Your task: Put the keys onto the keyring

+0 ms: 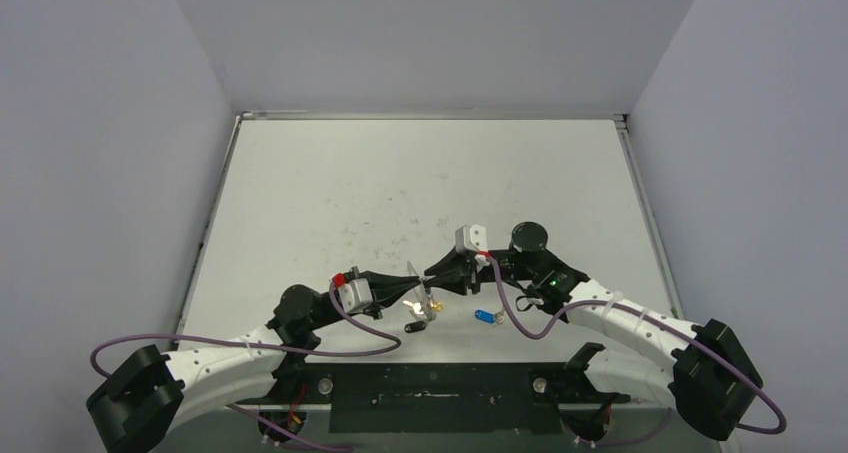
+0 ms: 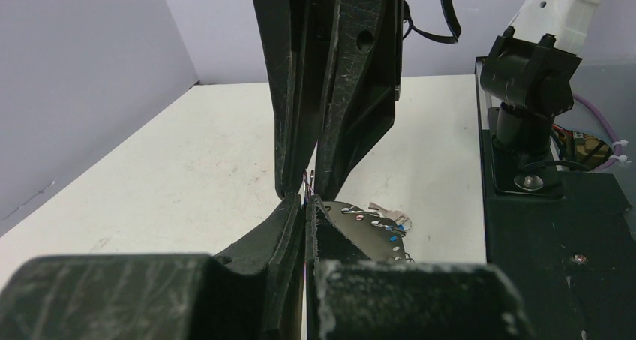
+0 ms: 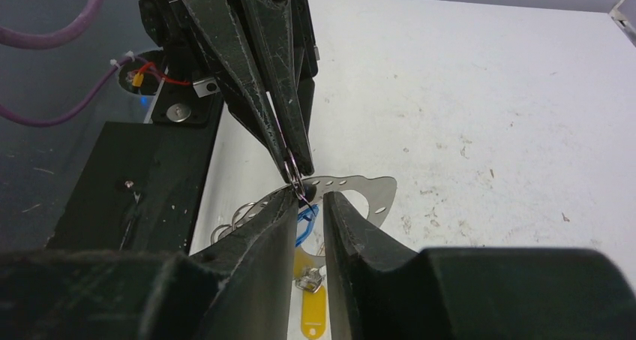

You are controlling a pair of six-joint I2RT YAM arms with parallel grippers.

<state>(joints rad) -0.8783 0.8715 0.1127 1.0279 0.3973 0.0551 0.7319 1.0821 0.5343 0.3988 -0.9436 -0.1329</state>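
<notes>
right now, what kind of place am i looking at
Probably a robot lab test cell: a white table boxed in by plain grey walls, two robot arms bolted at its near edge with purple cables, and a few small keys.

White table, black key, blue key

Nothing readable is showing in any view: no text, label, brand, number or sign.
</notes>
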